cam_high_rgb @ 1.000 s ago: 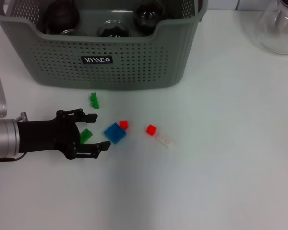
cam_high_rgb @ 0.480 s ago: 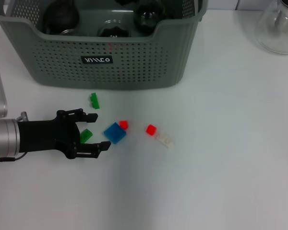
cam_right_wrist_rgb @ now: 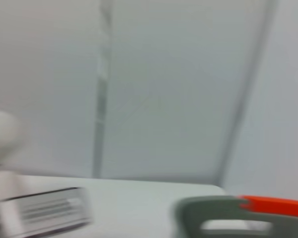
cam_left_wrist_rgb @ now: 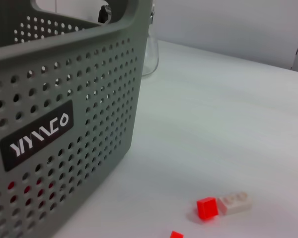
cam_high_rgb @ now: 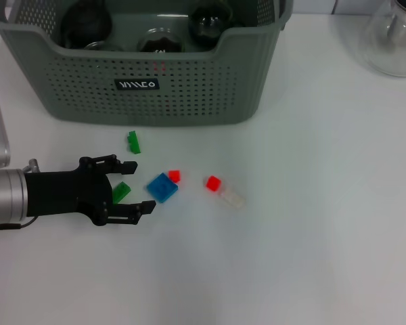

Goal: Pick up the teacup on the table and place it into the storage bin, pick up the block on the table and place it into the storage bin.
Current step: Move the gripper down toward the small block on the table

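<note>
Left gripper (cam_high_rgb: 143, 187): black, low over the white table at the near left, its two fingers spread wide and holding nothing; it points toward the right, at the scattered blocks.
Green block between the fingers (cam_high_rgb: 121, 191): a small, bright green plastic piece lying on the table inside the open span (whether a finger touches it cannot be told).
Blue block (cam_high_rgb: 162, 187): a flat square plastic tile, just right of the fingertips, resting on the table.
Small red block (cam_high_rgb: 174, 176): a tiny cube touching or almost touching the blue block's far corner.
Second red block (cam_high_rgb: 213, 182): a cube farther right, beside a pale, translucent studded brick (cam_high_rgb: 233, 198); the left wrist view shows the pair side by side.
Second green block (cam_high_rgb: 133, 142): a narrow piece lying between the gripper and the bin.
Storage bin (cam_high_rgb: 189, 95): grey-green plastic, walls perforated with rows of round holes, front rim dipped in the middle, black label with white lettering; it stands at the far side of the table.
Bin contents: dark rounded glassy vessels (cam_high_rgb: 86, 26) (three can be made out, details unclear).
Glass flask (cam_high_rgb: 395, 42): clear, rounded, at the far right.
Right gripper: not seen in any view.
</note>
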You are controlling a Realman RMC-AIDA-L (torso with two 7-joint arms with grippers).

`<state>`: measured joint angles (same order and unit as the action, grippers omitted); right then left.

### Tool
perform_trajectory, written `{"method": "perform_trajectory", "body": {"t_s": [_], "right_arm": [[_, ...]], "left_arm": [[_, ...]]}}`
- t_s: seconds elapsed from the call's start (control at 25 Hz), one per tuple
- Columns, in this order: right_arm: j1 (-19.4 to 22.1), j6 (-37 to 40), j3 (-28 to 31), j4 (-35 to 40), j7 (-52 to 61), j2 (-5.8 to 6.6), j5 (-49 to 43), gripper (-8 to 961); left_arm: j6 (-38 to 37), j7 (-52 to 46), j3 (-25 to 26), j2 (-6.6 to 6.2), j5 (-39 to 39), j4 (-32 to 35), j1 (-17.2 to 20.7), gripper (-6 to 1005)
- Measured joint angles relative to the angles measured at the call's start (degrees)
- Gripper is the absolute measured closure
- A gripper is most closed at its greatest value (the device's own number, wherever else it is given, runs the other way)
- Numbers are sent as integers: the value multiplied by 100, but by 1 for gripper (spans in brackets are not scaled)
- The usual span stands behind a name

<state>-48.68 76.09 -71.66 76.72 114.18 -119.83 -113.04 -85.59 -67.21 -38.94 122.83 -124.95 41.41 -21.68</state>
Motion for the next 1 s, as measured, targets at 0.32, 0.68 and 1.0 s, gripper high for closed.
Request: {"method": "perform_trajectory", "body": {"t_s": [0.32,0.68,1.0], "right_arm": [[869,2355,7,370,-99,-18,-240,375],[427,2060,-429,-1004,1131,-48,-1978,378],[-524,945,-1893,-2363,2292,-77,-2147,380]], "left_arm": [[-7,-2,1,-5,-4,23,-7,140],[-11,-2,0,-5,4,24,-68,140],[-10,-2,1,3,6,32,-77,139]]}}
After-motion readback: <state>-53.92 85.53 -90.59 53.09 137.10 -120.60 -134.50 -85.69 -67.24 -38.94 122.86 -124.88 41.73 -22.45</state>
